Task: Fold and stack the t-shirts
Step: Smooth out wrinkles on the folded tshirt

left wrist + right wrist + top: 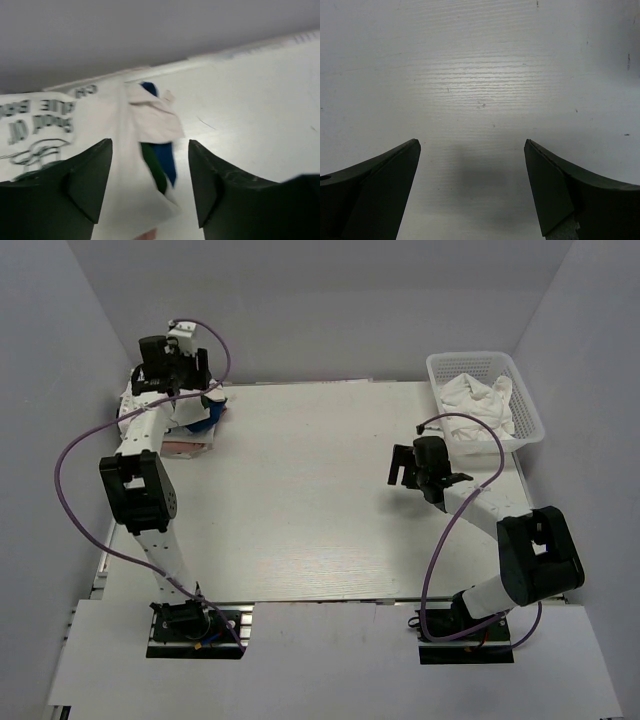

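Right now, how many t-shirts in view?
4 that I can tell. Three stacked at the far-left corner under the left gripper: white printed shirt, blue-and-white one, pink one at the bottom. One crumpled white bundle in the basket, far right; more may be hidden there.

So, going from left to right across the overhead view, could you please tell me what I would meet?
stack of folded t-shirts → right gripper, open above the bare table → white basket holding a crumpled white shirt

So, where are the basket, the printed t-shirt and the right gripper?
basket (pixel 470 358), top view, far rim.
printed t-shirt (pixel 40 125), left wrist view, black print.
right gripper (pixel 471 142), right wrist view, midway between open fingertips.
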`<state>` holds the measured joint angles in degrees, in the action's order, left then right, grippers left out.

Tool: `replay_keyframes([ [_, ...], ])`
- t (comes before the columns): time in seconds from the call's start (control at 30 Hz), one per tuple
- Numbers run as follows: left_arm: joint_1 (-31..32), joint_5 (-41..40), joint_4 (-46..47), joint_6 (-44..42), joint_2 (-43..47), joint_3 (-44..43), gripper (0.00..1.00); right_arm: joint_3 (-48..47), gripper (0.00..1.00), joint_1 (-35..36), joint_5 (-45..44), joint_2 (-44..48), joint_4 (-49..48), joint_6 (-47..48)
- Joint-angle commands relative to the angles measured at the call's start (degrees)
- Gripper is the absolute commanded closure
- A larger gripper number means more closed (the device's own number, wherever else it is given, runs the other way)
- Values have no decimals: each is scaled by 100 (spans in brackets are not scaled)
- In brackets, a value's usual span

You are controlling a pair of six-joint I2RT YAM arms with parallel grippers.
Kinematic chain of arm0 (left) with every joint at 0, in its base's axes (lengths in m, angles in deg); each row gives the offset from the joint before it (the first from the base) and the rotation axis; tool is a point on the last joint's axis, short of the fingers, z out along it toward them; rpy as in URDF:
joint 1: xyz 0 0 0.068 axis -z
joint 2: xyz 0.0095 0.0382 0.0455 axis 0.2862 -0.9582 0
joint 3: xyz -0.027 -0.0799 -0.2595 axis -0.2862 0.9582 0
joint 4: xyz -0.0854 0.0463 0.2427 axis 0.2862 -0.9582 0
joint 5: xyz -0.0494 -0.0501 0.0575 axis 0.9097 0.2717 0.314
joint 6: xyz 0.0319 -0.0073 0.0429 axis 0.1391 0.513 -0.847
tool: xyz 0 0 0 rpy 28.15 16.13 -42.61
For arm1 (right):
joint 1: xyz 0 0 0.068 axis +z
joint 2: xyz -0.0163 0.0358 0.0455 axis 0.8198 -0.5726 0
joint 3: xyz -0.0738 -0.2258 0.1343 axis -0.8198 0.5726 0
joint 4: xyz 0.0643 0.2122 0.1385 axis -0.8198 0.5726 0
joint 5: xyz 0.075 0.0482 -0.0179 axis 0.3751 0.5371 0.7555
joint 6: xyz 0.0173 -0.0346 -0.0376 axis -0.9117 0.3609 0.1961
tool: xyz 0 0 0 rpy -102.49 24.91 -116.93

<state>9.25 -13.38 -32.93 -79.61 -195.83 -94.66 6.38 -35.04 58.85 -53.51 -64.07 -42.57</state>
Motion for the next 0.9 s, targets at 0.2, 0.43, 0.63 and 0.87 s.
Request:
replay_keyframes([
  [0.2, 17, 490, -286, 496, 10, 1036, 54, 40, 10, 18, 152, 233, 61, -59],
  [0.43, 70, 779, -1084, 425, -157, 1045, 67, 31, 10, 18, 240, 154, 78, -76],
  [0.63, 227, 860, -1579, 696, -105, 19, 63, 75, 10, 1, 144, 277, 34, -50],
  [0.87, 509, -176, -1666, 1312, -567, -1693, 0, 57, 10, 9, 170, 242, 17, -24],
])
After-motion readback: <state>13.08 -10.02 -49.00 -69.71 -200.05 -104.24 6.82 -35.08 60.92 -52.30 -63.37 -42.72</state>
